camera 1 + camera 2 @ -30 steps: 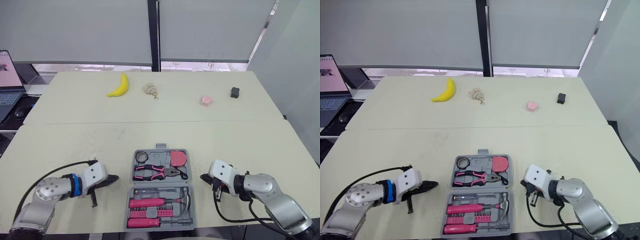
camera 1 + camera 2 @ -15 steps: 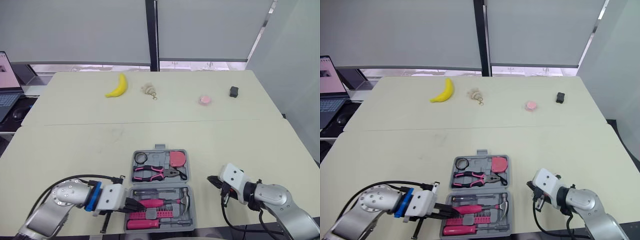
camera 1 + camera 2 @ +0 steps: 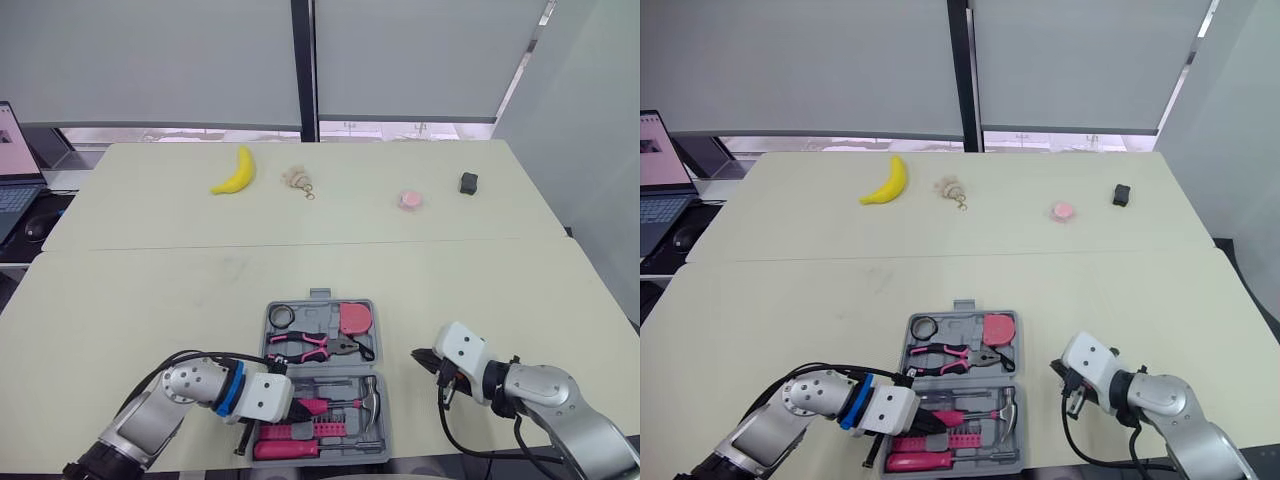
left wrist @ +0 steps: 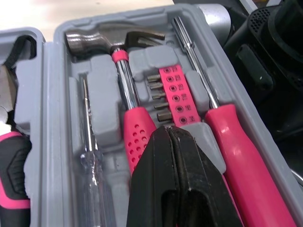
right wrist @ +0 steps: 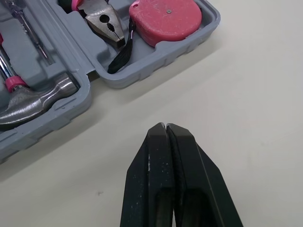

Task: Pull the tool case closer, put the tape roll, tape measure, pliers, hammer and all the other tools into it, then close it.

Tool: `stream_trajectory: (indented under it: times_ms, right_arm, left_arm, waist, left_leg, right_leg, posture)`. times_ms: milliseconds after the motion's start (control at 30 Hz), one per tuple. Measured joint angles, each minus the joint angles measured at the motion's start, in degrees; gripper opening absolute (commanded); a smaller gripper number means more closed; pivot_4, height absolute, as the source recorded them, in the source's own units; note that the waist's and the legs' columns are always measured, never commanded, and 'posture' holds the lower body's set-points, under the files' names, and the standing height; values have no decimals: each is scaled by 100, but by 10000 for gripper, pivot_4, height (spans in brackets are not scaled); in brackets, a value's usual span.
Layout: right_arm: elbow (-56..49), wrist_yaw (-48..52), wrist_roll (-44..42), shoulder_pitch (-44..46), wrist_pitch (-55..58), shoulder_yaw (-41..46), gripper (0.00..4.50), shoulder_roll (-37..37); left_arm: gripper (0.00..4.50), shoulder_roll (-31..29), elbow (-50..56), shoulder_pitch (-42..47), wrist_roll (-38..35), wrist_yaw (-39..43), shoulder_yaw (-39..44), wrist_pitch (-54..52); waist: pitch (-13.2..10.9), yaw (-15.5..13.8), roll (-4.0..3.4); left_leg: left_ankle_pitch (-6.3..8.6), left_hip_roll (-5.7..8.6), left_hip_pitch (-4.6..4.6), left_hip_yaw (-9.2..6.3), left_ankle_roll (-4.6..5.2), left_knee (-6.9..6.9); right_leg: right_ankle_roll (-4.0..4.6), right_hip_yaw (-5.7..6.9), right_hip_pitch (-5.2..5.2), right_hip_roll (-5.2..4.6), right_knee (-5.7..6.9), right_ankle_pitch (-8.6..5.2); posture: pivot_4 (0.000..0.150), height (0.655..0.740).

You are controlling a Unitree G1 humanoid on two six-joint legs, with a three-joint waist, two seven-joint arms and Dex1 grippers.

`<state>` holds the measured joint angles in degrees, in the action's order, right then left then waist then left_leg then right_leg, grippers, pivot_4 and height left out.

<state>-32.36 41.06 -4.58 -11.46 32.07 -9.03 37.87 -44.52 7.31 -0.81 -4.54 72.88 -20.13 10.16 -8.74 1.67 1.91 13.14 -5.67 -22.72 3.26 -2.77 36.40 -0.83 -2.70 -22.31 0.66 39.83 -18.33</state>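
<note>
A: From the head, where is the tool case (image 3: 320,368)?

B: It lies spread open at the near edge of the counter (image 3: 150,300), between the arms. The tape roll (image 3: 281,315), pliers (image 3: 310,345) and pink tape measure (image 3: 356,318) sit in its far half. I judge only the closing is left.

A: And the left wrist?

B: The left pincer (image 4: 169,138), fingers pressed together, hangs over the near half above the hammer (image 4: 102,40)'s dimpled pink grip. I cannot tell if it touches. It is probably seating the tool in its moulded grey plastic bed. Alongside lie a bit strip (image 4: 173,92), a smooth pink screwdriver (image 4: 248,156) and a clear-handled tester (image 4: 92,184).

A: The right wrist?

B: The right pincer (image 5: 165,137), likewise closed tip to tip, hovers over bare counter just right of the case, near the tape measure's corner. I'd say it is parked clear so the case can fold.
</note>
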Motion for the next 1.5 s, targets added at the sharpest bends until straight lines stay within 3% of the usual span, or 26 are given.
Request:
stream_trajectory:
  times_ms: [267,867,933,1167,1333,1500]
  right_arm:
    - [-21,2,-14,-55,31,2,509,42]
    - [-51,25,-198,130,336,22,509,98]
    - [-108,48,-546,276,819,190,4646,-3]
    - [29,-177,-2397,2006,3795,1223,18497,-915]
    - [866,-891,-2575,2780,5040,1645,30670,-1816]
    - [1579,-1538,-2453,3203,5362,1823,44803,-2432]
  left_arm:
    - [0,-305,163,-279,-325,51,249,158]
    - [0,-301,101,-255,360,-235,-173,521]
    - [0,-304,69,-245,360,-246,-189,544]
    - [0,-306,-60,-207,365,-255,-239,668]
    - [0,-306,-142,-182,370,-321,-306,780]
    - [0,-305,-236,-137,371,-358,-380,896]
  waist:
    - [0,8,-1]
    - [0,0,-1]
    - [0,0,-1]
    - [3,13,-6]
    - [5,9,-12]
    - [15,6,-35]
  left_leg:
    - [0,-1,1,1,0,-1]
    - [0,0,5,2,0,0]
    - [0,0,8,2,0,0]
    - [-1,0,19,3,1,0]
    - [-1,3,13,7,1,-14]
    - [-1,6,12,7,1,-26]
  right_leg:
    - [0,-1,0,0,-1,0]
    - [-1,-2,3,-1,0,0]
    - [-2,-2,5,-1,1,1]
    - [1,-13,8,0,5,8]
    - [29,-15,1,-1,1,19]
    - [29,-13,-1,-1,-7,18]
  posture:
    - [1500,7400]
    - [1500,7400]
    - [1500,7400]
    - [1500,7400]
    - [1500,7400]
    - [1500,7400]
